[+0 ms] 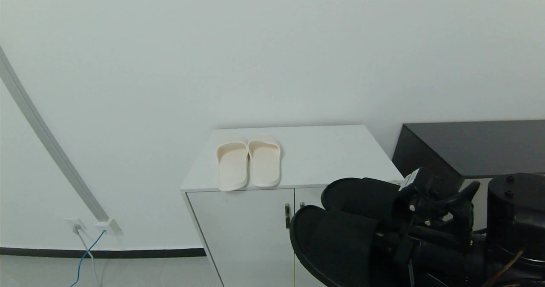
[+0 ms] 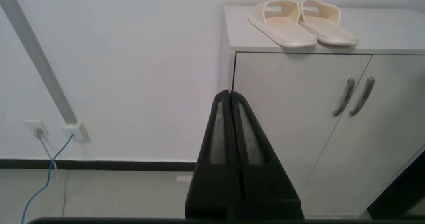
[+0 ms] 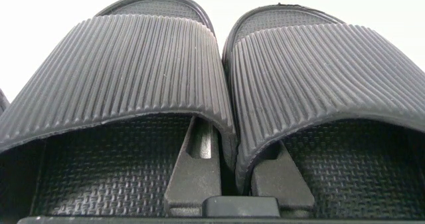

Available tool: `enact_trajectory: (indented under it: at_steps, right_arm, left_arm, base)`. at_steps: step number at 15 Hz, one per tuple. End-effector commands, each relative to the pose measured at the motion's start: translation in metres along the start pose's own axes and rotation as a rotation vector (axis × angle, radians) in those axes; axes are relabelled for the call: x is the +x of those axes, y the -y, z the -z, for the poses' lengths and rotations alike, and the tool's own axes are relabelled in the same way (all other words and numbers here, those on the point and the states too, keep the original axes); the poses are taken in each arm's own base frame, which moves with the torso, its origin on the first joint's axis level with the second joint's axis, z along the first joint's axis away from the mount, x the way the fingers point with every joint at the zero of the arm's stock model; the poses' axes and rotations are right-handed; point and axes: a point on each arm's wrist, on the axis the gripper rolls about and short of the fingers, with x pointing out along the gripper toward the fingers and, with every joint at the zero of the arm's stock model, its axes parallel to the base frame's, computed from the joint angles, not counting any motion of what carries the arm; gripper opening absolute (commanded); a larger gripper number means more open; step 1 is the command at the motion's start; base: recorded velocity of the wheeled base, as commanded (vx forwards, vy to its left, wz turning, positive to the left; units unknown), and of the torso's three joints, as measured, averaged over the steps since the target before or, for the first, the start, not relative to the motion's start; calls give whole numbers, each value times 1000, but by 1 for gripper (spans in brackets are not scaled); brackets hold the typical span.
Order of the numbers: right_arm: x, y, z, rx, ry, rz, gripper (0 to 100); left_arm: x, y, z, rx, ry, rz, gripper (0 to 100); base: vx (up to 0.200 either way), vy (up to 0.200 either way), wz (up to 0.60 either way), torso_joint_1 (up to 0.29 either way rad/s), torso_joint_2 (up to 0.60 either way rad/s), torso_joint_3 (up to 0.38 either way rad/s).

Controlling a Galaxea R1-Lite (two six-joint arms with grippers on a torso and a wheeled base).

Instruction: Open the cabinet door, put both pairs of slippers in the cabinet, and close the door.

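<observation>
The right gripper [image 3: 234,159] holds the pair of black slippers [image 1: 353,227] low at the robot's right side, in front of the cabinet [image 1: 238,236] and partly covering its right door in the head view. In the right wrist view, its two fingers [image 3: 196,174] each reach into a different slipper under the ribbed straps. They pinch the two neighbouring inner side walls together, so the pair hangs side by side with the toes pointing away from the wrist.

The left gripper [image 2: 230,141] hovers lower, off the cabinet's left front corner. Its fingers are pressed flat together with nothing between them.

The cream slippers [image 1: 249,162] lie side by side and touching on top of the cabinet, on its left half. Their heels are at the front edge (one heel just overhangs it) and their toes point toward the wall [image 1: 272,44]. Both cabinet doors [image 2: 292,117] are closed, and the two upright handles [image 2: 353,96] stand just beside each other at the middle seam.

A black surface [image 1: 477,146] stands to the right of the cabinet, near it. At the left, a grey conduit [image 1: 47,142] runs slantwise down the wall to the wall sockets [image 1: 91,226]. A blue cable [image 1: 84,259] drops from these to the floor [image 1: 127,274].
</observation>
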Motion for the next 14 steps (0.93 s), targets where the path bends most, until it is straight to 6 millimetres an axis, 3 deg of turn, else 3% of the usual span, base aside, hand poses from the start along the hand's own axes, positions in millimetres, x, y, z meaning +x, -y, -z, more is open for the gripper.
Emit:
enact_trajectory:
  at_steps: [1,2,7,14]
  right_arm:
    - [-3,0,-2,-1,10,-1,0]
    - [-3,0,-2,-1,10,-1,0]
    - [-3,-1,0,-4,6,-3,0]
    - [-3,-1,1,-10,3,-3,0]
  left_arm:
    - [0,0,0,0,0,-1,0]
    - [0,0,0,0,0,1,100]
    - [0,0,0,0,0,-1,100]
    - [0,0,0,0,0,-1,100]
  base:
    - [0,0,0,0,0,0]
    - [0,0,0,0,0,0]
    - [0,0,0,-146,347,195]
    - [0,0,0,-220,537,311]
